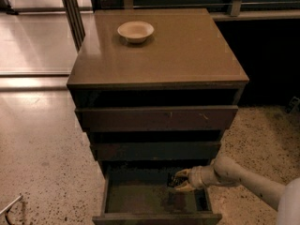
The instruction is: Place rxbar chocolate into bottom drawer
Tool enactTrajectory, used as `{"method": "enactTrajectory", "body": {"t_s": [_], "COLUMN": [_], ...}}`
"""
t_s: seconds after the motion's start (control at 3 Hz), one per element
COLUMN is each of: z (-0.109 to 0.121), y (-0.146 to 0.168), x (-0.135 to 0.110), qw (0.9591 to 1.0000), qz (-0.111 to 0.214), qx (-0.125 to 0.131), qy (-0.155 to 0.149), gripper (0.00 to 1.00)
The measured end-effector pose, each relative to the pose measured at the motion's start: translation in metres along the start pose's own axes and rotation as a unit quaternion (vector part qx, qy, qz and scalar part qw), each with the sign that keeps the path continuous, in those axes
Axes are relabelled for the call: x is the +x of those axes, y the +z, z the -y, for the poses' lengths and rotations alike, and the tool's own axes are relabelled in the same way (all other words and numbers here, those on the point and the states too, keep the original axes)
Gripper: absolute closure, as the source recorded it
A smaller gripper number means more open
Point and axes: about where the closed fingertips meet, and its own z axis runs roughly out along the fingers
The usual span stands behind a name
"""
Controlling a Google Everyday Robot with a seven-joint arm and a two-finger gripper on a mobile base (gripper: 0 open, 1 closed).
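The bottom drawer (140, 198) stands pulled open at the foot of the dark brown cabinet, its dull olive floor showing. My gripper (180, 181) reaches in from the right, just above the drawer's right rear part. It is shut on the rxbar chocolate (174, 181), a small black wrapper held between the pale fingers (183, 173). The bar hangs a little above the drawer floor, and a dark shadow lies under it.
A round beige bowl (135, 31) sits on the cabinet top (187, 55). Two shut drawer fronts (157, 118) are above the open one. My arm (243, 182) comes in from the lower right. Speckled floor surrounds the cabinet; a dark wall lies to the right.
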Motion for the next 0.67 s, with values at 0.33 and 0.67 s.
{"method": "enactTrajectory", "body": {"t_s": [0.33, 0.67], "z": [0.003, 0.011], "y": [0.027, 0.058], "x": [0.035, 0.066], "qw": [0.9996, 0.9994], "qz": [-0.001, 0.007], "qx": [0.016, 0.022], "qy": [-0.024, -0.027], "gripper": [1.0, 1.0]}}
